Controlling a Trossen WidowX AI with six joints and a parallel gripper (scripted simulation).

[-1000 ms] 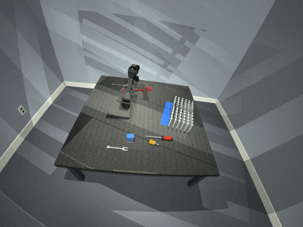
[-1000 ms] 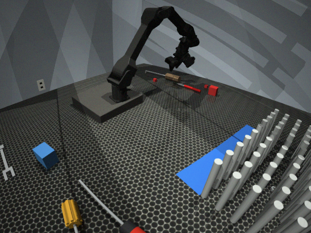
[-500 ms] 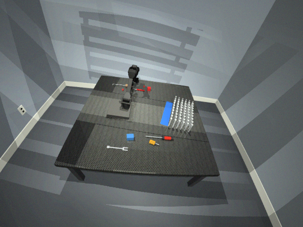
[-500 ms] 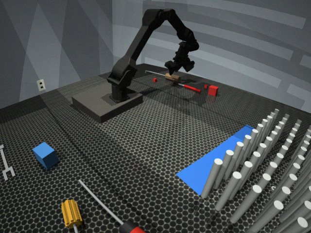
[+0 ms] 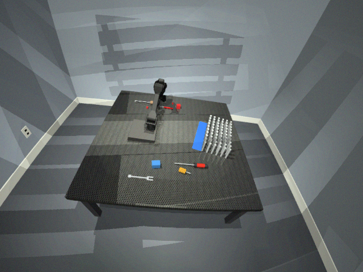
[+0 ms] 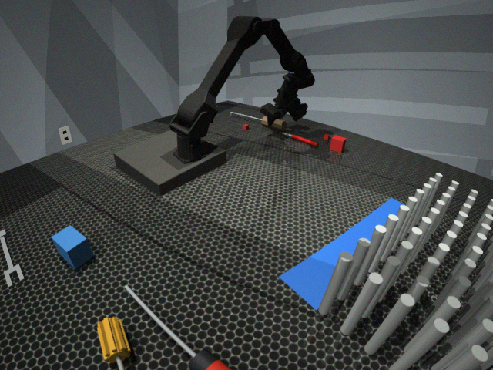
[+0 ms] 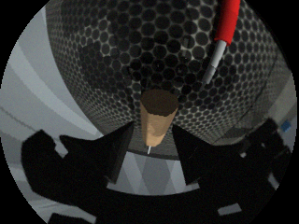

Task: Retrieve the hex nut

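My gripper [image 6: 285, 121] [image 7: 153, 126] is partly open, low over the far side of the table. Its fingers stand on either side of the wooden handle [image 5: 151, 102] [image 6: 280, 124] [image 7: 158, 128] of a thin-rod tool, without a visible grip on it. The rod [image 5: 142, 101] [image 6: 246, 116] points away to the left. A red-handled tool [image 5: 168, 107] [image 6: 304, 139] [image 7: 227, 23] lies close by. The upright grey spacers [image 5: 209, 148] [image 6: 336, 282] stand behind the blue taped strip [image 5: 199, 136] [image 6: 346, 243]. The nut [image 6: 434, 297] is barely visible, deep among the spacers.
A red cube [image 5: 178, 106] [image 6: 337, 143] and small red cubes [image 5: 147, 107] [image 6: 245, 126] lie near the two tools. Nearer the front are a blue block [image 5: 156, 164] [image 6: 72, 246], a red-and-black screwdriver [image 5: 201, 165], an orange-handled driver [image 5: 182, 170] [image 6: 113, 338] and a forked tool [image 5: 140, 177].
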